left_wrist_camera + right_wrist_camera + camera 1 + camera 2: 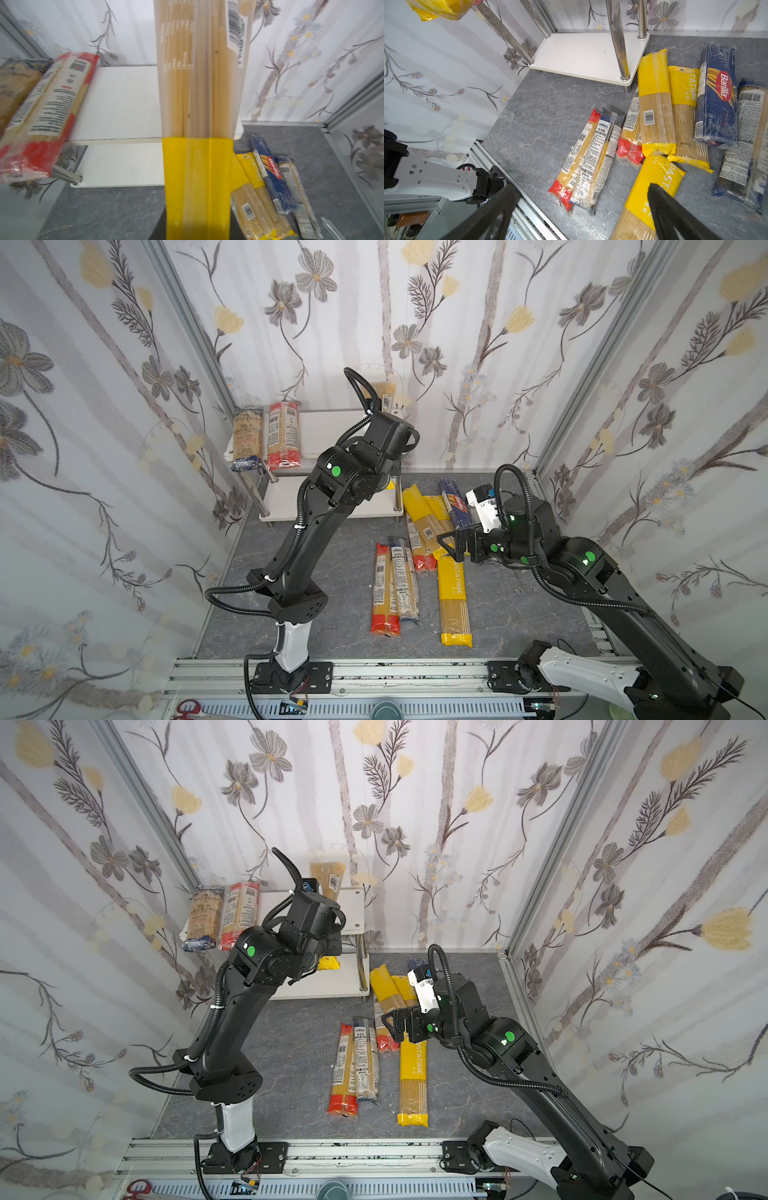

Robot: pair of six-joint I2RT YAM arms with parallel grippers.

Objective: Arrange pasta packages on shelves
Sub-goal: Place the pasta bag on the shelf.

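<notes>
Pinching a yellow-ended packet (199,104) in the tightly closed left gripper (330,952), low down by its yellow end, and holding it steeply tilted above the right part of the top board of the shelves (328,427). Hovering the right gripper (451,545) wide open and empty over the loose packets (405,580) lying on the desk (332,572). Risking a swing or a slip, gripping so long a packet near one end. Risking also a scrape against the back wall (415,364), or a knock to the red-ended packet (284,435) lying beside the blue-ended one (247,439) on that board. Risking, too, an overhang at the board's edge and a slide down to the desk.
</notes>
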